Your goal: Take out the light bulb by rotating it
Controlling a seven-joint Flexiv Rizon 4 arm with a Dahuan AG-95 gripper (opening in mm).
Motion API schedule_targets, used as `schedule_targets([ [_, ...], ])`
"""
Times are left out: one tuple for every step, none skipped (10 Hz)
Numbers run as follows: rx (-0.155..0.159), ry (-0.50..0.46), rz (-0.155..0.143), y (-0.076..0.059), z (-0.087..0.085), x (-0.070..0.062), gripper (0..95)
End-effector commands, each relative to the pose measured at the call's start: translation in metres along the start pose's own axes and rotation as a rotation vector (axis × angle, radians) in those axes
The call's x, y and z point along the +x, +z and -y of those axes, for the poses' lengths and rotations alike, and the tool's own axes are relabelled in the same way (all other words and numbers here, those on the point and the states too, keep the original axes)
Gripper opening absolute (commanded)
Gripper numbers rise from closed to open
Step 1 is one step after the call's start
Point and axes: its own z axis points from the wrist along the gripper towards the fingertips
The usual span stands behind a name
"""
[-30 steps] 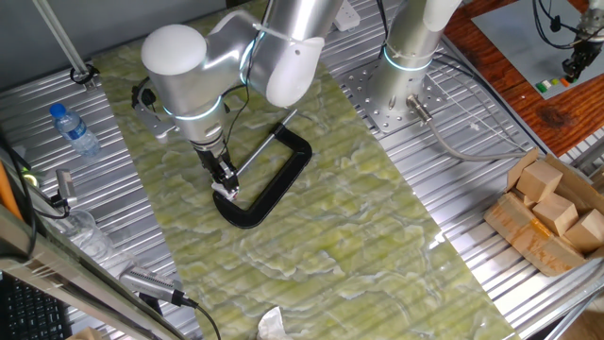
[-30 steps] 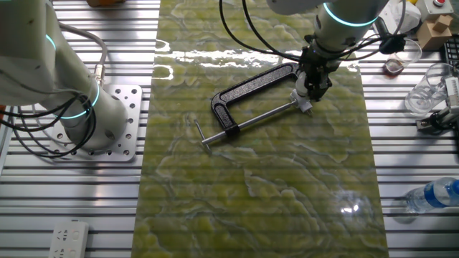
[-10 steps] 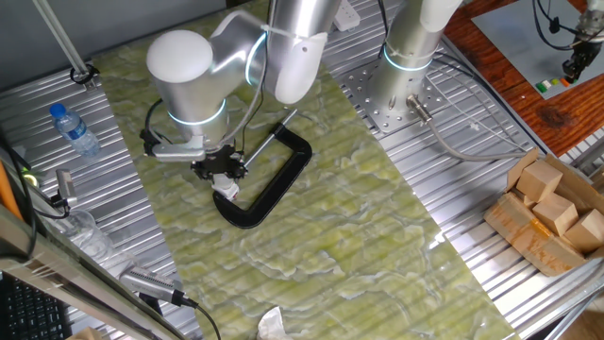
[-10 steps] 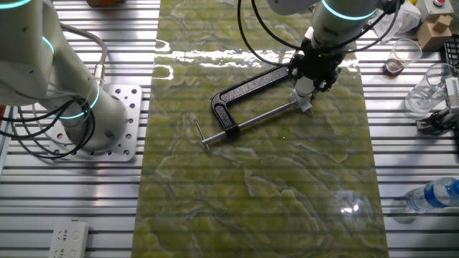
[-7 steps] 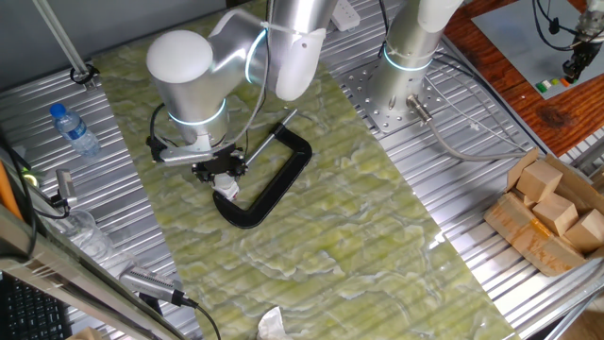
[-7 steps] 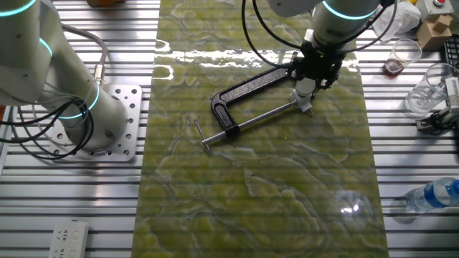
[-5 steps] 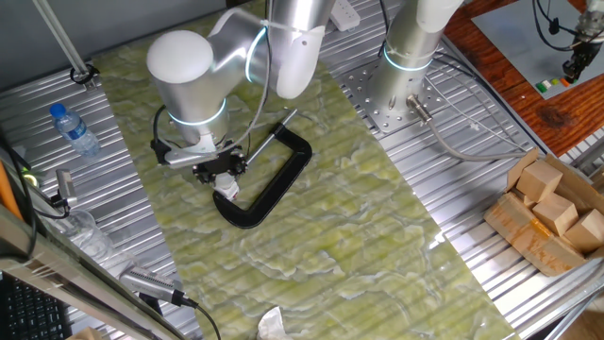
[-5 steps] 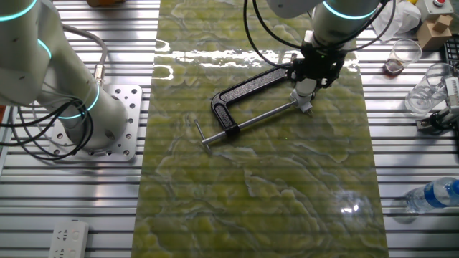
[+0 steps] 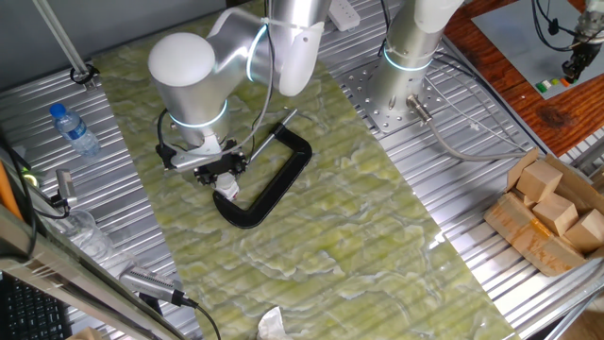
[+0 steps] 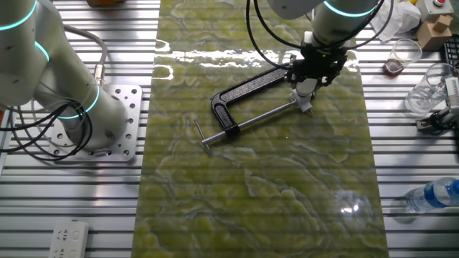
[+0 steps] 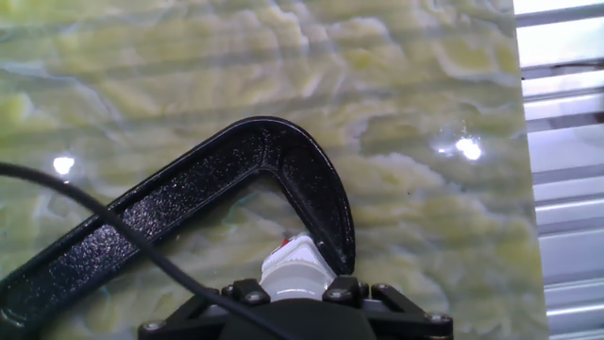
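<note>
The small white light bulb (image 9: 226, 192) sits at the end of the black C-clamp (image 9: 276, 181), held in the clamp's jaw on the green mat. My gripper (image 9: 218, 179) points straight down onto it and is shut on the bulb. In the other fixed view the gripper (image 10: 307, 81) covers the bulb's top and only the white lower part (image 10: 303, 100) shows beside the clamp (image 10: 251, 84). In the hand view the bulb's white body (image 11: 294, 267) shows between my fingers, against the clamp's curved arm (image 11: 189, 203).
A clear water bottle (image 9: 74, 128) stands on the metal table at the left. A second arm's base (image 9: 406, 85) stands behind the mat. A box of wooden blocks (image 9: 552, 212) is at the right. A crumpled white scrap (image 9: 272, 324) lies at the mat's front edge.
My hand has turned about its own axis while staying over the bulb. The clamp and the bulb have kept their place.
</note>
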Motion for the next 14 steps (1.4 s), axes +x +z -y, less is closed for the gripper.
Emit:
schedule_targets([
  [0.002, 0.023, 0.002, -0.0001, 0.0009, 0.0003, 57.0],
  [0.002, 0.043, 0.001, -0.0002, 0.001, 0.0002, 76.0],
  [0.006, 0.06, 0.0, -0.0003, 0.0011, 0.0001, 76.0],
  [0.009, 0.088, -0.001, -0.0006, 0.0015, -0.0003, 76.0],
  [0.008, 0.13, 0.003, -0.0007, 0.0015, -0.0003, 76.0],
  [0.006, 0.22, 0.01, -0.0009, 0.0017, -0.0004, 76.0],
  [0.001, 0.385, 0.017, -0.0013, 0.0022, 0.0, 76.0],
  [0.0, 0.423, 0.016, -0.0014, 0.0023, 0.0001, 76.0],
  [-0.009, 0.607, 0.017, -0.0019, 0.0025, 0.0, 76.0],
  [-0.015, 0.678, 0.022, -0.0022, 0.0025, -0.0001, 76.0],
  [-0.022, 0.743, 0.027, -0.0022, 0.0025, -0.0001, 76.0],
  [-0.031, 0.815, 0.036, -0.0023, 0.0026, 0.0, 76.0],
  [-0.041, 0.874, 0.049, -0.0023, 0.0026, 0.0, 76.0],
  [-0.051, 0.943, 0.061, -0.0025, 0.0027, 0.0001, 76.0],
])
